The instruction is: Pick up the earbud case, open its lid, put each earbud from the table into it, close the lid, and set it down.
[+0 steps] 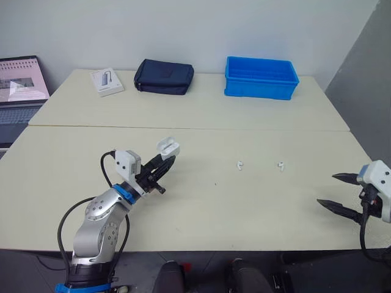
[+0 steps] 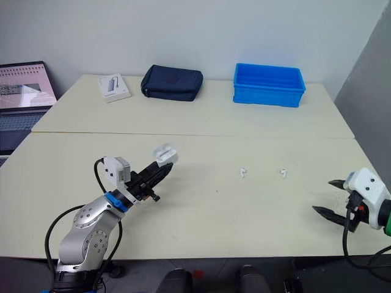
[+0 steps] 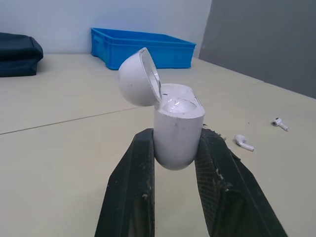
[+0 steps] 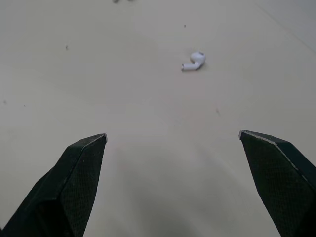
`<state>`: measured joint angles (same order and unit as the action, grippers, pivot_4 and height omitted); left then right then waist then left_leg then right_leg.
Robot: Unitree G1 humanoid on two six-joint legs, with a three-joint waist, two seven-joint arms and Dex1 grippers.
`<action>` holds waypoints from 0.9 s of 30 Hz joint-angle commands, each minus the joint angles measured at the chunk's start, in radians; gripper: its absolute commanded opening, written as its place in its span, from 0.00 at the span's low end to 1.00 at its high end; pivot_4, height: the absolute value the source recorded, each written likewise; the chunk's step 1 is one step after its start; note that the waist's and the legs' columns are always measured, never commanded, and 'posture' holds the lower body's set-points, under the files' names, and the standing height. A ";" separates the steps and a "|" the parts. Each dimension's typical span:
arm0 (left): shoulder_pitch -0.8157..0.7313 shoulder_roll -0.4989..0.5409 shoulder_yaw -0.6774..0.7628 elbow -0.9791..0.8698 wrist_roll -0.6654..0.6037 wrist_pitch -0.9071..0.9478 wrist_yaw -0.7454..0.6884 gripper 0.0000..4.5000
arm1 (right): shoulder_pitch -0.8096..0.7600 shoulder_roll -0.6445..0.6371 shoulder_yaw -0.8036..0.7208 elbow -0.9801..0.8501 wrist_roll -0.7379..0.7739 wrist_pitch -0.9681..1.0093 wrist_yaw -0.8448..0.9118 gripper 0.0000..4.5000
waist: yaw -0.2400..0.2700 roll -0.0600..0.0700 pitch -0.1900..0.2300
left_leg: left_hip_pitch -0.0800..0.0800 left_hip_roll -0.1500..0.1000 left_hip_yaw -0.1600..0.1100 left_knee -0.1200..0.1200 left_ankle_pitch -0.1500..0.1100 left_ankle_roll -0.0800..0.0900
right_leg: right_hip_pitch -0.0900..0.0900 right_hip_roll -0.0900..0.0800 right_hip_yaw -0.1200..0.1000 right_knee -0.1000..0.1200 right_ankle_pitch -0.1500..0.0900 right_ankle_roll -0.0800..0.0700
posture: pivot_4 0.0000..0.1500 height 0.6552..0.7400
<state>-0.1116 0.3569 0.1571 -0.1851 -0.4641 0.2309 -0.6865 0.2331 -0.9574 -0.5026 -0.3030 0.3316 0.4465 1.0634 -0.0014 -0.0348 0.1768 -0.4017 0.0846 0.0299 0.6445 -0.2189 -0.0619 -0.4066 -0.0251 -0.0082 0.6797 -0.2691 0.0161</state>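
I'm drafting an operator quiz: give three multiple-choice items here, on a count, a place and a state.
1. How many earbuds lie on the table? A none B one C two
2. Where is the case? A on the table B in the left end effector C in the right end effector
3. The lid is: A open B shut C missing
Key: C, two lie apart on the table. B, it clamps the case; the right end effector is open and empty. A, it tilts back off the case.
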 commanded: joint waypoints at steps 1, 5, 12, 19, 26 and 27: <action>-0.004 0.000 0.000 -0.014 0.002 -0.031 0.002 0.17 | -0.017 0.007 -0.030 -0.018 0.001 -0.031 -0.030 1.00 | -0.001 0.000 0.000 | 0.001 0.000 0.000 0.000 0.000 0.000 | 0.000 0.000 0.000 0.000 0.000 0.000 | 1.00 0.91; -0.005 -0.002 -0.011 -0.007 0.011 -0.040 -0.001 0.17 | -0.093 0.047 0.048 -0.097 0.047 0.024 -0.092 1.00 | -0.002 0.000 0.000 | 0.001 0.000 0.000 0.000 0.000 0.000 | 0.001 0.000 0.001 0.000 0.000 0.000 | 1.00 0.91; -0.007 0.011 -0.025 -0.003 0.020 -0.045 -0.009 0.17 | -0.335 0.281 0.338 -0.195 -0.012 0.155 -0.382 1.00 | -0.003 -0.001 0.000 | 0.000 0.000 -0.001 -0.002 0.000 0.000 | 0.000 0.001 0.000 0.000 0.001 0.001 | 1.00 0.91; -0.008 0.023 -0.033 -0.004 0.022 -0.045 -0.010 0.17 | -0.505 0.582 0.557 -0.013 -0.195 0.150 -0.686 1.00 | -0.003 -0.001 0.000 | -0.001 0.000 -0.001 -0.003 0.000 0.000 | -0.001 0.001 0.000 -0.001 0.001 0.001 | 1.00 0.91; -0.002 0.024 -0.040 -0.011 0.025 -0.045 -0.012 0.17 | -0.575 0.757 0.605 0.215 -0.301 0.062 -0.862 1.00 | -0.001 -0.001 0.000 | -0.002 0.000 -0.001 -0.004 0.000 0.000 | -0.002 0.001 0.000 -0.001 0.001 0.001 | 1.00 0.91; 0.000 0.024 -0.041 -0.011 0.026 -0.045 -0.012 0.17 | -0.580 0.767 0.616 0.238 -0.317 0.048 -0.872 1.00 | -0.002 -0.001 0.000 | -0.002 0.000 -0.001 -0.004 0.000 0.000 | -0.003 0.001 0.000 -0.001 0.001 0.001 | 1.00 0.91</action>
<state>-0.1117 0.3721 0.1174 -0.1591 -0.4378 0.2071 -0.6920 -0.3273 -0.1960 0.1051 -0.0707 0.0407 0.5353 0.2220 -0.0030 -0.0353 0.1768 -0.4035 0.0852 0.0292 0.6402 -0.2189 -0.0620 -0.4093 -0.0241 -0.0085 0.6787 -0.2685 0.0171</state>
